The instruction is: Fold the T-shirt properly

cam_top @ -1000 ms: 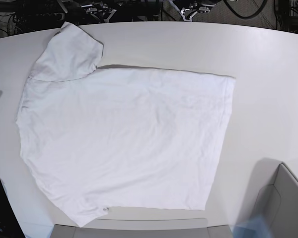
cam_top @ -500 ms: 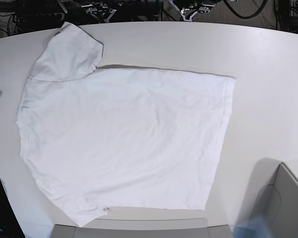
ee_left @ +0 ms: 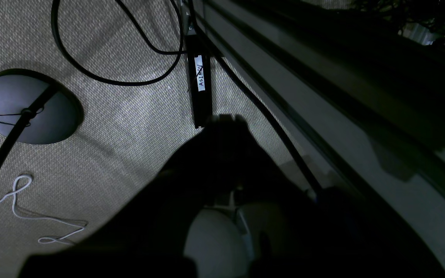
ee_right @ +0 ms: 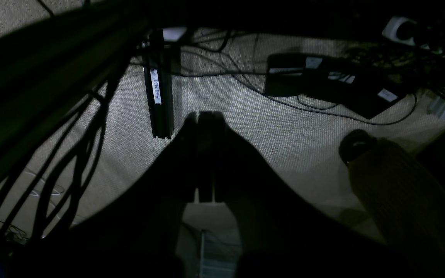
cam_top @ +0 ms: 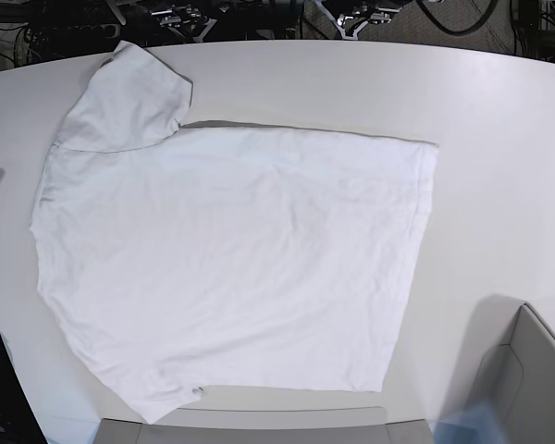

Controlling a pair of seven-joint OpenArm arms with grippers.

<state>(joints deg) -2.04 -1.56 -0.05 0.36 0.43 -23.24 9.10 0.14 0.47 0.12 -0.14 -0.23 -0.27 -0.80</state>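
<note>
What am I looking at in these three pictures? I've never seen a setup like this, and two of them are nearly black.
This is a two-armed robot meant to fold clothes. The bright picture comes from a fixed camera looking down on a white table. On it a white T-shirt lies spread flat, not yet folded, with one sleeve pointing toward the far edge. No arm reaches over the table.

The two dark pictures come from cameras on the robot's wrists. Both arms seem parked low beside the table, so these cameras see the carpet and cables. The dark shape in the middle of each is that arm's claw: the left gripper and the right gripper. Both are shut and hold nothing.
</note>
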